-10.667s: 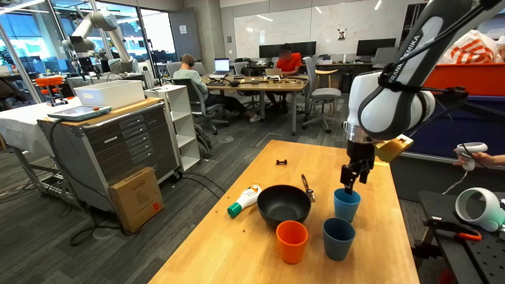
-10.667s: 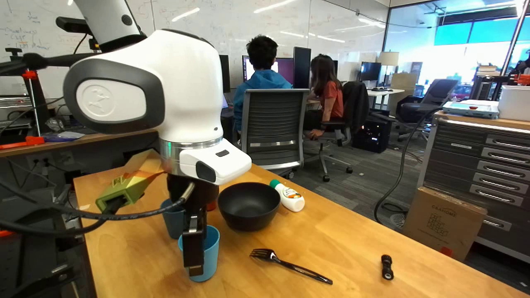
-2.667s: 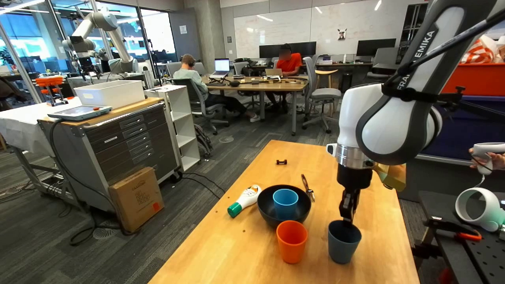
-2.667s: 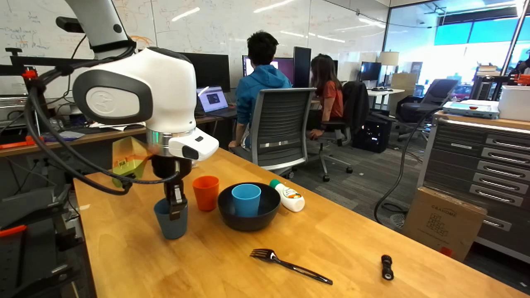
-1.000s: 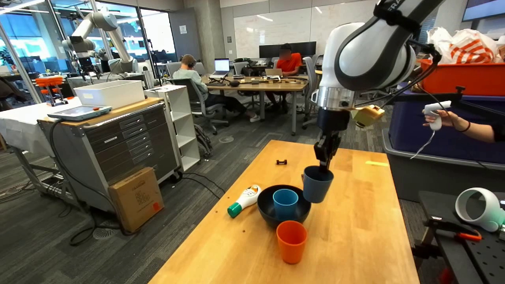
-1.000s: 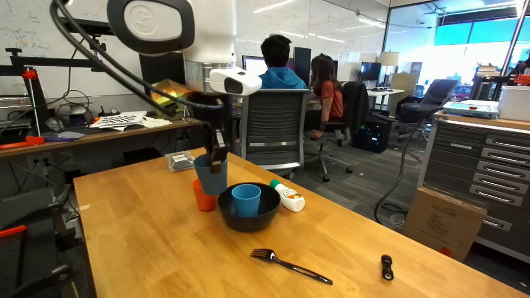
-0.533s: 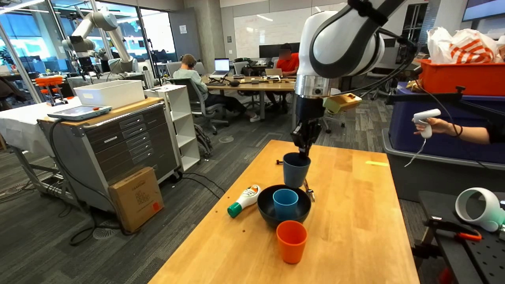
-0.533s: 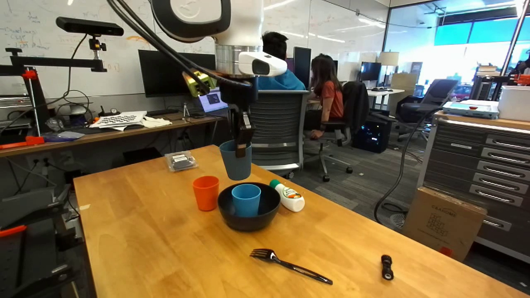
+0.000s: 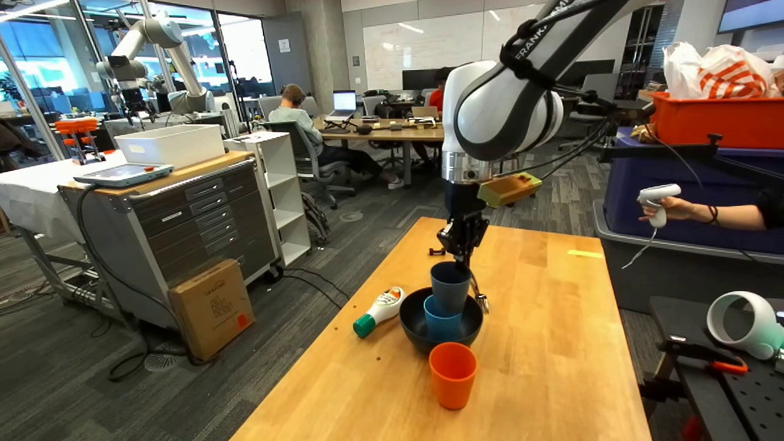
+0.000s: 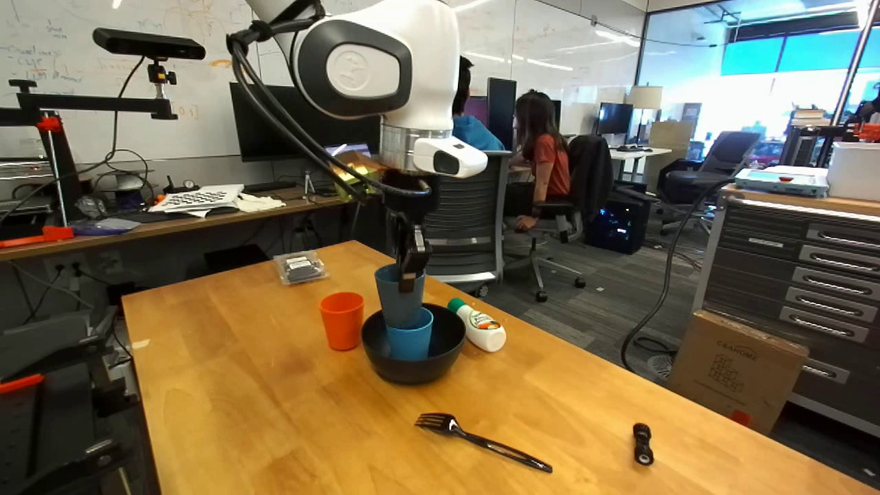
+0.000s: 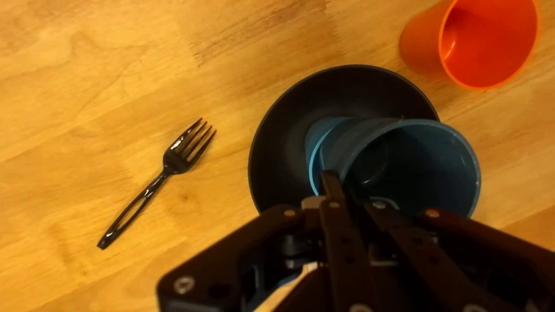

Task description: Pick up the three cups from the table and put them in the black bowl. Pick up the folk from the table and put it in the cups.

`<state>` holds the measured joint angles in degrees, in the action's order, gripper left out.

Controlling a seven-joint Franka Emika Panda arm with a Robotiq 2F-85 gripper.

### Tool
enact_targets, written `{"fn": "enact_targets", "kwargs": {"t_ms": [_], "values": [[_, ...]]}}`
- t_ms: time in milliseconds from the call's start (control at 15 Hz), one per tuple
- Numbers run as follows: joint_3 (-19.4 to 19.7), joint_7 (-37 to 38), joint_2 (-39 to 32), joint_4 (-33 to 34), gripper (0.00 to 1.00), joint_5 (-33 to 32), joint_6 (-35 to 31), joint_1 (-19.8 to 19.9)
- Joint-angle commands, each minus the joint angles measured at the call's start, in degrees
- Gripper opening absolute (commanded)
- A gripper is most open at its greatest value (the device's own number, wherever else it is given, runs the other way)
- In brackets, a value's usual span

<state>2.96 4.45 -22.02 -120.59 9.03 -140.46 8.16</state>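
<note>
Held grey-blue cup [image 10: 392, 304] at the mouth of the bright blue cup [image 10: 411, 346]; nesting looks like the current step

Held cup: hangs beneath the gripper [image 11: 344, 186], mouth up, long axis close to upright. Jaws drawn tight on one side of its wall, one inside the mouth, one outside; nothing else gripped.

Key relation: the bright blue cup stands upright in the black bowl [image 10: 412, 373], almost straight below the gripper. In both exterior views the held base overlaps its mouth; cannot tell whether it is inside, on the rim or just above. In the wrist view a crescent of blue rim shows past the held cup, so the axes may be slightly off. Judgement: small sideways correction, then straight down; a caught rim could tip the lower cup.

Farther from the gripper: the orange cup [image 10: 342, 323] is upright on the bench [image 10: 275, 405], just beside the bowl, still to be placed. The fork [image 11: 167, 171] lies flat on roughly the opposite side of the bowl, tines nearer the bowl than the handle end.

Versus the last earlier frame: gripper and held cup are lower, the base now meeting the bright blue cup's outline in view. Orange cup, fork and bowl look unmoved.
</note>
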Motion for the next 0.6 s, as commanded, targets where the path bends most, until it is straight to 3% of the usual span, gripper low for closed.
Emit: {"fn": "enact_targets", "kwargs": {"t_ms": [0, 200, 267, 533], "values": [[1.45, 1.85, -3.09, 3.66, 0.01, -0.82, 0.51, -0.93], [1.57, 1.61, -4.09, 4.42, 0.01, -0.74, 0.66, -0.87], [1.50, 1.49, -4.18, 4.44, 0.25, -0.65, 0.75, -0.84], [1.09, 0.81, -3.79, 3.58, 0.52, -0.20, 0.16, -0.72]]}}
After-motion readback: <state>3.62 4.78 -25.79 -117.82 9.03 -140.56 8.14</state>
